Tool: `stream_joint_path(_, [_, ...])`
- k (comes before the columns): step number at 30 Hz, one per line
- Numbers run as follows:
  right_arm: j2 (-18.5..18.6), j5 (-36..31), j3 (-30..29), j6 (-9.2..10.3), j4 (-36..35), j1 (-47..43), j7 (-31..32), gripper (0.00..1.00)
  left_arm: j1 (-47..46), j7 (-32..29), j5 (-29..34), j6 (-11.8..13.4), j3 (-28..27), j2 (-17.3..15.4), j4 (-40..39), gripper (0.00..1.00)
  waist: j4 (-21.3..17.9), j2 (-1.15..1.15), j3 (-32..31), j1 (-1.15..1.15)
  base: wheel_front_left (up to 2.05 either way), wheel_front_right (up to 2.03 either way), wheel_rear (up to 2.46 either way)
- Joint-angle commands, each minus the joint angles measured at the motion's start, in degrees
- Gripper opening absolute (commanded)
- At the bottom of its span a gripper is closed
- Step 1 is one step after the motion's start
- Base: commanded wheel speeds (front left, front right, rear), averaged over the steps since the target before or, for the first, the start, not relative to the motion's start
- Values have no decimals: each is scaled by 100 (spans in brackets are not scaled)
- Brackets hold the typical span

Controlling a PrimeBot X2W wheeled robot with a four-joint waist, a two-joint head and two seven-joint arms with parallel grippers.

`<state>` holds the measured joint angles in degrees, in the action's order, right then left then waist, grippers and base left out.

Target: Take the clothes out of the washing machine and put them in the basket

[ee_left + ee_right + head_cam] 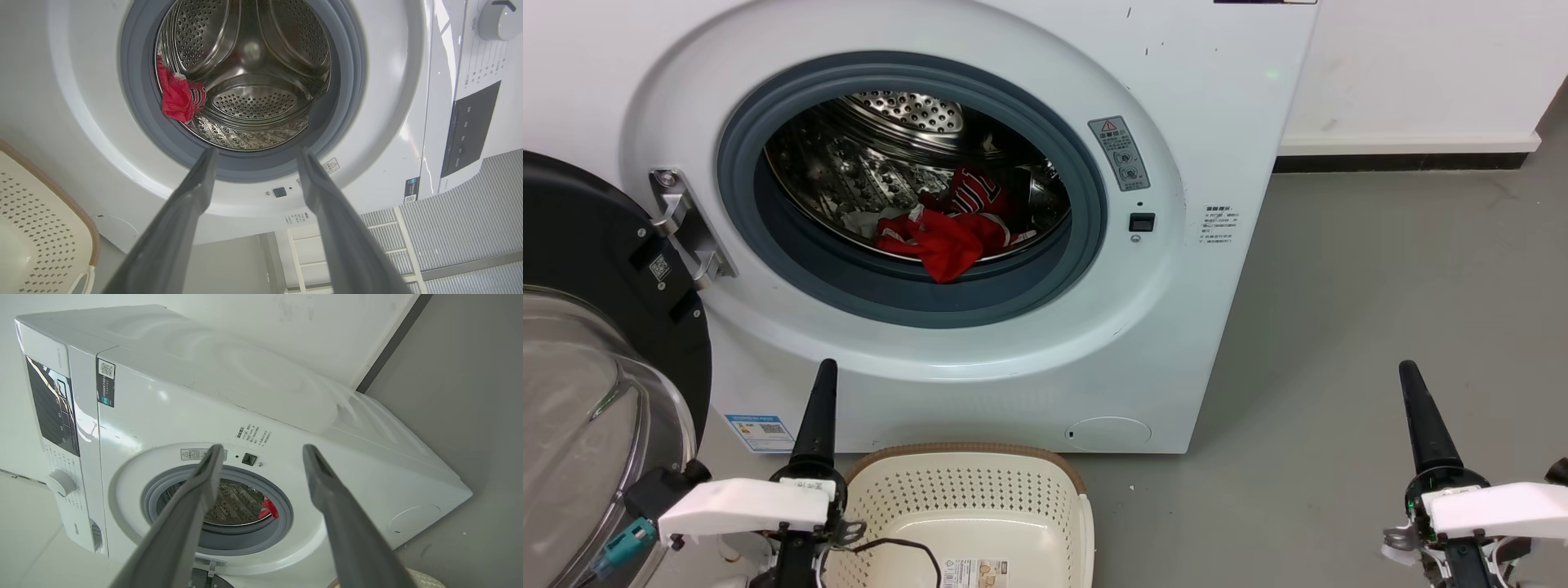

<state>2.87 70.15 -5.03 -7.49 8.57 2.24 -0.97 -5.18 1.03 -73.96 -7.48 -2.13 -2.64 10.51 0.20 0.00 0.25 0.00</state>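
Left end effector (825, 371) and right end effector (1410, 376) sit low in the head view, fingers pointing up, well short of the washing machine (1217, 122). I judge this a ready stance, with nothing picked. The clothes (947, 237) lie in a red heap at the front bottom of the drum, one fold drooping toward the grey seal (1086, 261). The basket (964, 449) stands on the floor (1380, 286) just below the porthole, beside the left end effector, so a garment needs only a short carry (handy placement). The door (596, 237) is swung wide to the left, and its glass bowl bulges close by my left arm. That is what I would mind going in.

From the left wrist, the fingers stand apart with nothing between them, aimed at the porthole. The red heap sits at the drum's left edge there, and the basket's corner is at lower left.

From the right wrist, those fingers are likewise spread and empty, looking at the machine from off to one side, and a sliver of red shows past the seal. That reach looks longer, so I would lead with the left.
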Motion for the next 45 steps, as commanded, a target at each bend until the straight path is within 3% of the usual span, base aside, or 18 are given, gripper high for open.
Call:
stream_joint_path(1, [17,-379,-3,0,-162,36,-69,100,-188,72,334,5,24,-19,-141,100,2,0,0,0,0,0,0])
stream_joint_path(20, [7,-3015,169,0,-490,-186,-429,100,-201,431,2629,241,389,-22,-143,100,21,0,-18,0,0,0,0])
stream_joint_path(33, [5,-4148,224,0,-555,-273,-574,100,-287,650,3982,311,559,-49,-49,100,55,0,-19,0,0,0,0])
stream_joint_path(45, [4,-5056,208,0,-634,-365,-663,100,-313,835,4828,409,672,-103,55,100,68,0,-37,0,0,0,0])
